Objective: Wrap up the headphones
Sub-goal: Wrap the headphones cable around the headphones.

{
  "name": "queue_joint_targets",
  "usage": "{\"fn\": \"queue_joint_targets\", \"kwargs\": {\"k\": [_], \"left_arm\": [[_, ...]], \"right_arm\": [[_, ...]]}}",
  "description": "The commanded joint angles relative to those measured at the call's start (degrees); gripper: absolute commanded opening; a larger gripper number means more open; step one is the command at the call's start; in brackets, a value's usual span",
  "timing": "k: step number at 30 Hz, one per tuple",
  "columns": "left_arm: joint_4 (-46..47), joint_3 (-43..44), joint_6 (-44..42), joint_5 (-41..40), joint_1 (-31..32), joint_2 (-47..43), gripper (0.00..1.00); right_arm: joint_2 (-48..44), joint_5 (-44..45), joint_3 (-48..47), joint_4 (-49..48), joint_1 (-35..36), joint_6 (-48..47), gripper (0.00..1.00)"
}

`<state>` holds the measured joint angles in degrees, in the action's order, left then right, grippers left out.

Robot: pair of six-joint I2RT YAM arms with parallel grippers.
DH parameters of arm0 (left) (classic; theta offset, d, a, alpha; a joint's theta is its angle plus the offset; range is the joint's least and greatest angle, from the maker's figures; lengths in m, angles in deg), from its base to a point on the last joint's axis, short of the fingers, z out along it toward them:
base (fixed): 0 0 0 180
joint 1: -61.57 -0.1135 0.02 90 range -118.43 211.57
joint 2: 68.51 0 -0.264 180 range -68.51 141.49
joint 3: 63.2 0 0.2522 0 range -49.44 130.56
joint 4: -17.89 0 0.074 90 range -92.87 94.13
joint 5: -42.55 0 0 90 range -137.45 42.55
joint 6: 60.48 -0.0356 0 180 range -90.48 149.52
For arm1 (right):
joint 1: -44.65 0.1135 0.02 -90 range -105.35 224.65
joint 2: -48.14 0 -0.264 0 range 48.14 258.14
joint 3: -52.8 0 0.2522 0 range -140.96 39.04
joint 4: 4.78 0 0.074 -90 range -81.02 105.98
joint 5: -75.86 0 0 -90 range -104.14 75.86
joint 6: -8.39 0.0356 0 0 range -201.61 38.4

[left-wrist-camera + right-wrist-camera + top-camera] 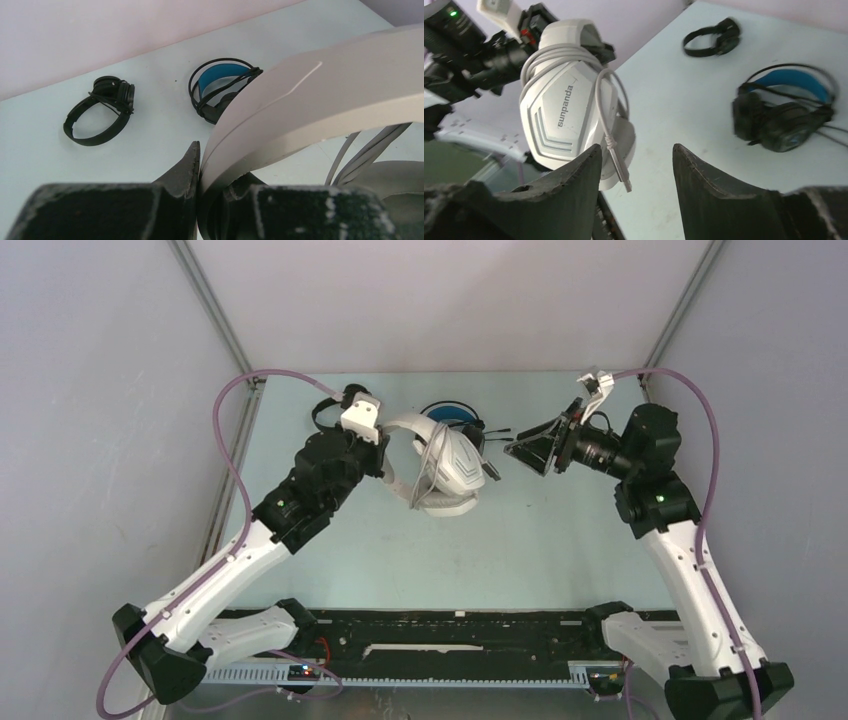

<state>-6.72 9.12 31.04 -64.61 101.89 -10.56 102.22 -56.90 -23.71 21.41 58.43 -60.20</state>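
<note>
My left gripper is shut on the headband of the white over-ear headphones and holds them above the table. Their white cable is looped around the ear cup, and its USB plug hangs free. My right gripper is open and empty, just right of the white pair; in the right wrist view the plug hangs close to my left-hand finger. The black pair with blue headband lies at the back of the table. The small all-black pair lies to its left.
The table's back wall runs close behind the two lying headsets. A black rail crosses the near edge between the arm bases.
</note>
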Motion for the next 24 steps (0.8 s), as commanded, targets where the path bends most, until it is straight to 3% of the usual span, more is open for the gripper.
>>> {"fn": "queue_joint_targets", "kwargs": {"k": [1, 5, 14, 24], "left_arm": [[7.3, 1.8, -0.5, 4.3, -0.1, -2.5, 0.00], [7.8, 1.8, -1.0, 4.9, -0.2, -2.3, 0.00], [7.6, 1.9, -1.2, 5.5, -0.2, -2.1, 0.00], [7.5, 2.0, -1.3, 6.2, -0.2, -2.2, 0.00]], "right_arm": [[2.9, -17.7, -2.5, -3.5, -1.7, 5.4, 0.56], [4.5, -21.1, -2.5, -6.4, -0.5, 7.9, 0.56], [5.9, -19.9, -2.5, -2.7, 2.6, 2.8, 0.54], [5.2, -11.9, -3.8, 9.5, 4.4, -10.7, 0.52]]}}
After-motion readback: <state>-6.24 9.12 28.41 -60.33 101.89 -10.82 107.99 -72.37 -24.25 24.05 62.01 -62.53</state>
